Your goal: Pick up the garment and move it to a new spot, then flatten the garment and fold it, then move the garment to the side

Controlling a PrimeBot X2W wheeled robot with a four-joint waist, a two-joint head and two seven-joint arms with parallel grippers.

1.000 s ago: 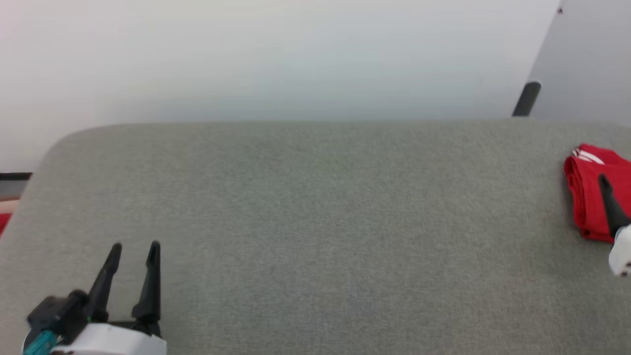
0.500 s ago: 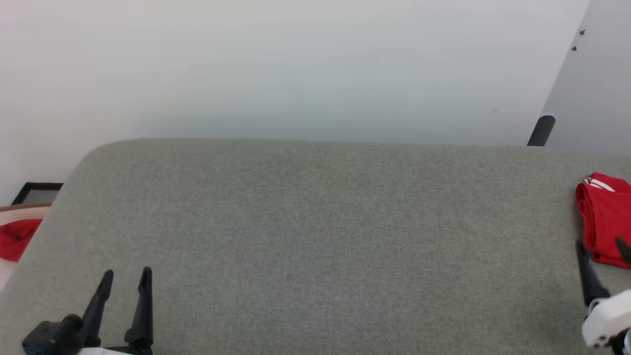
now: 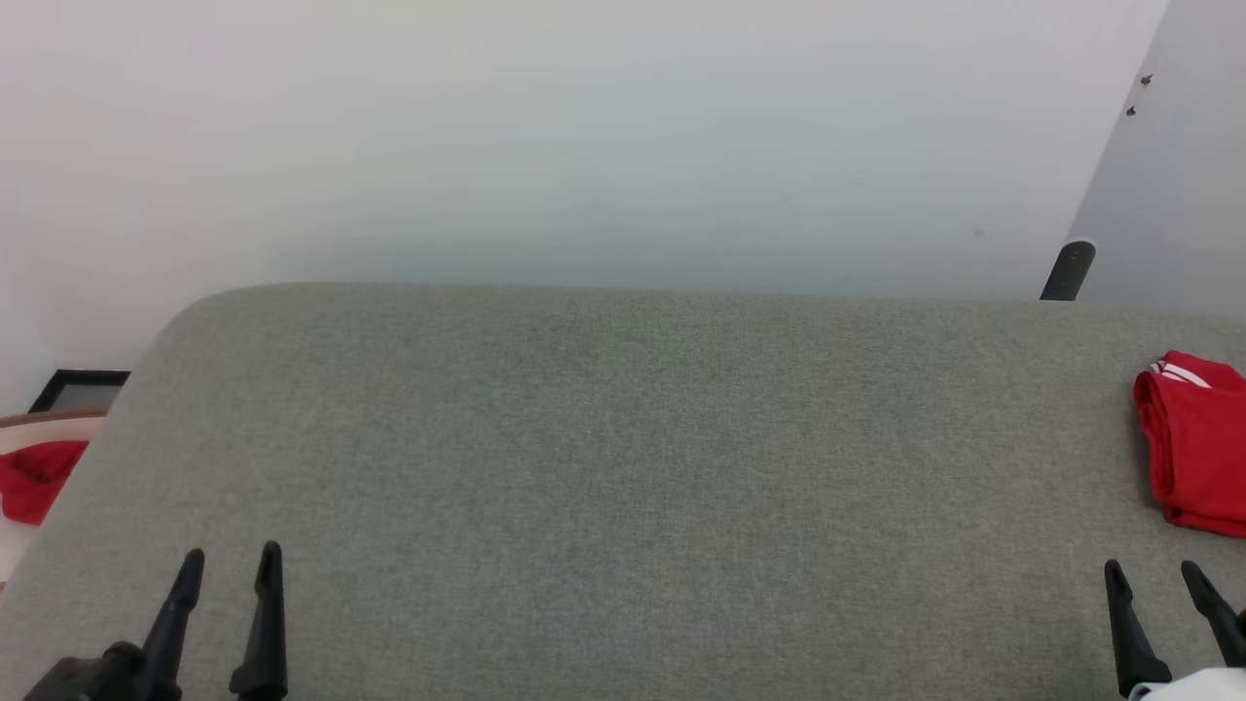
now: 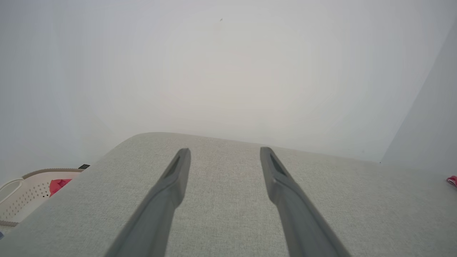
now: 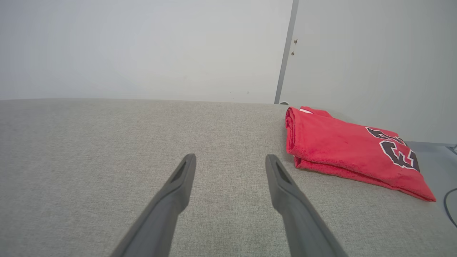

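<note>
Grey woven-fabric surface [image 3: 623,467], rounded far-left corner, backs onto a plain pale wall [image 3: 584,146]. Folded red jersey tee [image 3: 1192,448] with black lettering lies at its right edge, long axis left–right, thick fold facing left. At near edge, left gripper [image 3: 233,553] and right gripper [image 3: 1151,567]: fingers apart, empty.

garment [image 5: 342,146]: red jersey tee, folded into a flat stack, black white-outlined print facing up, white striped trim showing at far end. Lies ahead and right of right fingers [image 5: 285,192], apart, not touching.
</note>
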